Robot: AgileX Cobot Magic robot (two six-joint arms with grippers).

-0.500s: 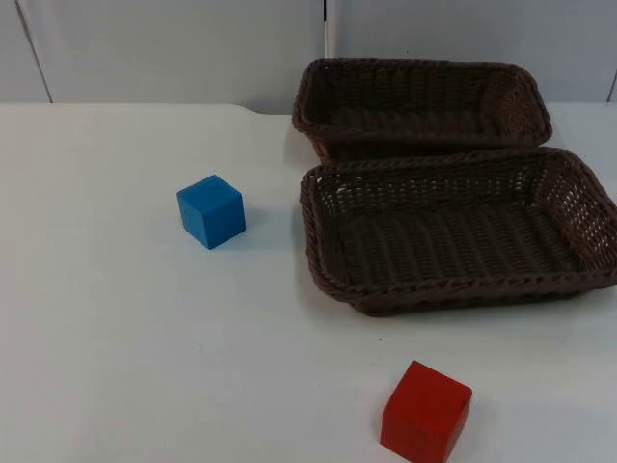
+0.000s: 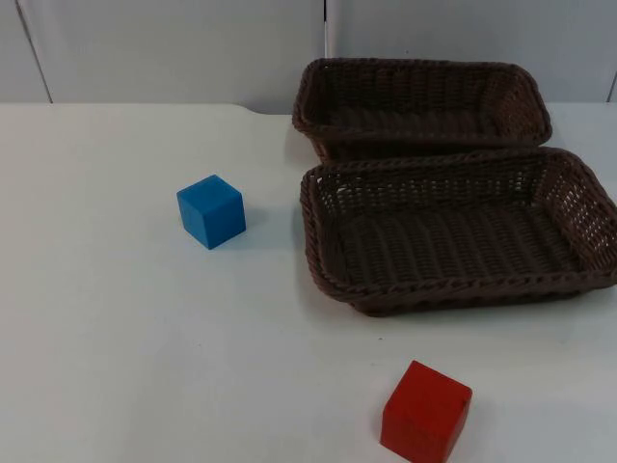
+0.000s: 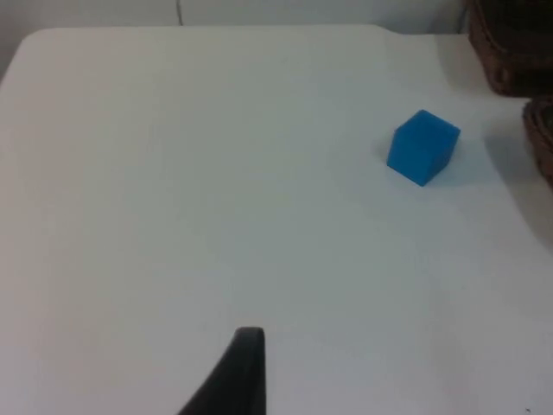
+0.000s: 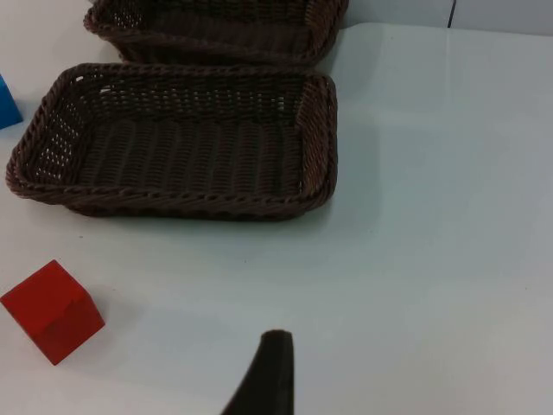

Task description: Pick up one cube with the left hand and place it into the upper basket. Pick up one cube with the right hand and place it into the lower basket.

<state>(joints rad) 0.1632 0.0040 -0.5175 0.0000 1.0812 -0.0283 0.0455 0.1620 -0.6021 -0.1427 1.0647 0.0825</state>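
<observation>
While I watch the left arm move and the right arm wait, both off the worktop, this is what my feeds give me, left to right:

Worktop [image 2: 116, 367]: white, running back to the grey partition wall [image 2: 174, 48].
Left claw [image 3: 238, 376]: one black fingertip shows in my left wrist feed, held above bare worktop; I cannot tell whether the claw is released or clenched.
Blue cube [image 2: 211, 211]: sitting on the worktop left of the baskets, well apart from the left claw, near but not touching the lower basket; one corner is turned toward the camera. My left wrist feed has it too [image 3: 422, 146].
Upper basket [image 2: 421, 135]: dark brown wicker, rectangular, at the far side by the wall, nothing inside.
Lower basket [image 2: 453, 289]: same weave, just in front of the upper one with their rims touching or nearly so, nothing inside. My right wrist feed shows it as well [image 4: 173, 203].
Red cube [image 2: 426, 412]: on the worktop in front of the lower basket, apart from it; also in my right wrist feed [image 4: 54, 310].
Right claw [image 4: 263, 376]: one black fingertip above bare worktop, apart from the red cube; open or clenched, I cannot tell.
Writing: I can read no labels or brands on any item.
</observation>
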